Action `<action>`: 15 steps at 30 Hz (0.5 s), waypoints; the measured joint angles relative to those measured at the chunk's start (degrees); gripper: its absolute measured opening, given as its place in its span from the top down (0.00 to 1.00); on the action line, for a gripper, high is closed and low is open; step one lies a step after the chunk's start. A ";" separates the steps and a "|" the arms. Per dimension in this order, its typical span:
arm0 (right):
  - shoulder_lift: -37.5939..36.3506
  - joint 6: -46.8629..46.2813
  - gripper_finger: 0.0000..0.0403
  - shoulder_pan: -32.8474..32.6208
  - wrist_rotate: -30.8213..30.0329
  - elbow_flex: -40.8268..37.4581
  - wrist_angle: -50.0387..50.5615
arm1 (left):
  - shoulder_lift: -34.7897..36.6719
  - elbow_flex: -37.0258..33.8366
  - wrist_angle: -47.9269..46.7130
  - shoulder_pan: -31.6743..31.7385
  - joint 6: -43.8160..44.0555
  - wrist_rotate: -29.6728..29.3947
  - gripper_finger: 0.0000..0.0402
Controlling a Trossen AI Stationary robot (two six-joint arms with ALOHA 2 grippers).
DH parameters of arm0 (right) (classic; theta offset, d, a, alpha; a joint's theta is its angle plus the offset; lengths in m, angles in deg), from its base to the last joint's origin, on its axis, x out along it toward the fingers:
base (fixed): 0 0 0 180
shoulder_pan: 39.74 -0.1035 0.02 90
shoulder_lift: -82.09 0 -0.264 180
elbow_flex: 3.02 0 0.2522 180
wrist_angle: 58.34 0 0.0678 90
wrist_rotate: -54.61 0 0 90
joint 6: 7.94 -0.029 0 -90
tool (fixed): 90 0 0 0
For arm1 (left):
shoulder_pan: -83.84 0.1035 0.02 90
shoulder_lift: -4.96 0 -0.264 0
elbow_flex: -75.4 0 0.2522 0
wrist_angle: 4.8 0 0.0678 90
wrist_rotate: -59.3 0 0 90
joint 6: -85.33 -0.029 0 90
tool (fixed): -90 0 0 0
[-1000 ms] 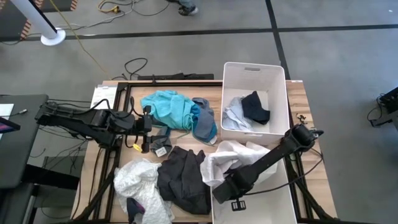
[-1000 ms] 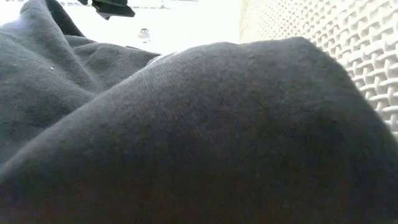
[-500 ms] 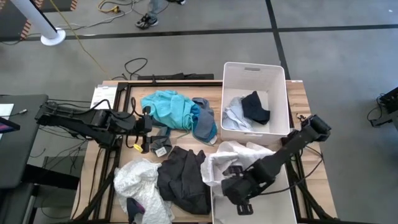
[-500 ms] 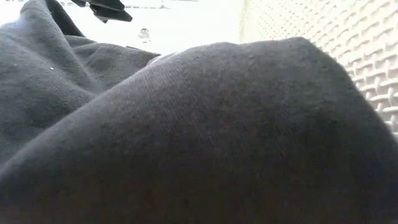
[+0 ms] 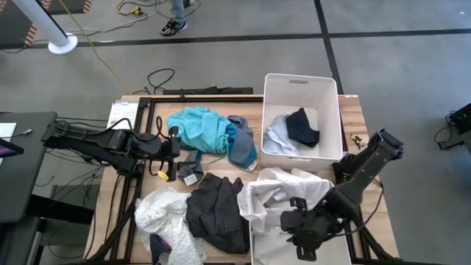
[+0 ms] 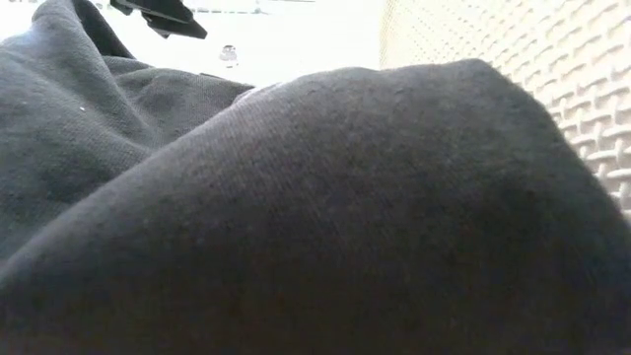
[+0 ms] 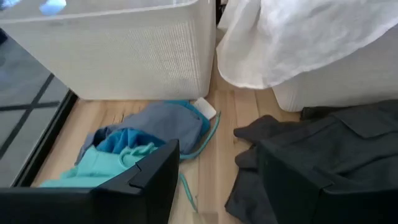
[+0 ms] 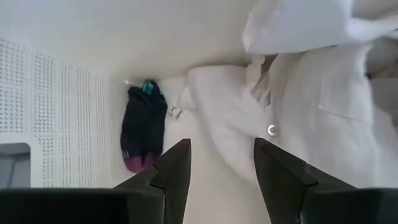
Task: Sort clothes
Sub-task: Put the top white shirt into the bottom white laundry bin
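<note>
The right gripper [image 5: 300,228] hangs over the near white bin [image 5: 340,246], jaws apart and holding nothing, with a white shirt [image 5: 283,193] draped across the bin's rim, part inside and part hanging outside above the wooden surface [image 5: 353,118]. Its wrist view looks down past the open jaws at the shirt's folds and a small dark sock [image 8: 143,127] lying on the bin floor. The left gripper [image 5: 174,154] waits high at the surface's left side, jaws moderately wide and empty, just beside a teal garment [image 5: 197,126] and a grey-blue one [image 5: 241,146]. A dark grey garment [image 5: 217,210] lies crumpled near the front edge, next to a white piece with a dark print [image 5: 165,221]. The far white bin [image 5: 300,87] already holds a black item [image 5: 303,126] and a pale one [image 5: 278,136].

The step in hand appears to be getting the white shirt fully into the near bin. To do it well, the right arm would probably need to take the overhanging fold near the rim, lift it clear of the edge and let it go well inside, so no fabric trails out or drags the dark grey garment along
</note>
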 joint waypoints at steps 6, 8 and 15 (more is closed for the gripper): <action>-2.08 -0.74 0.54 -1.86 -4.99 0.00 -0.09 | -0.09 -4.92 4.08 0.00 -1.39 0.07 0.48; -2.54 -0.72 0.54 -2.34 -6.37 0.00 -0.04 | -0.17 -6.74 6.12 0.00 -2.15 0.07 0.48; -3.13 -0.62 0.54 -2.46 -7.47 0.00 -0.04 | -0.35 -11.62 13.60 0.00 -3.02 0.09 0.48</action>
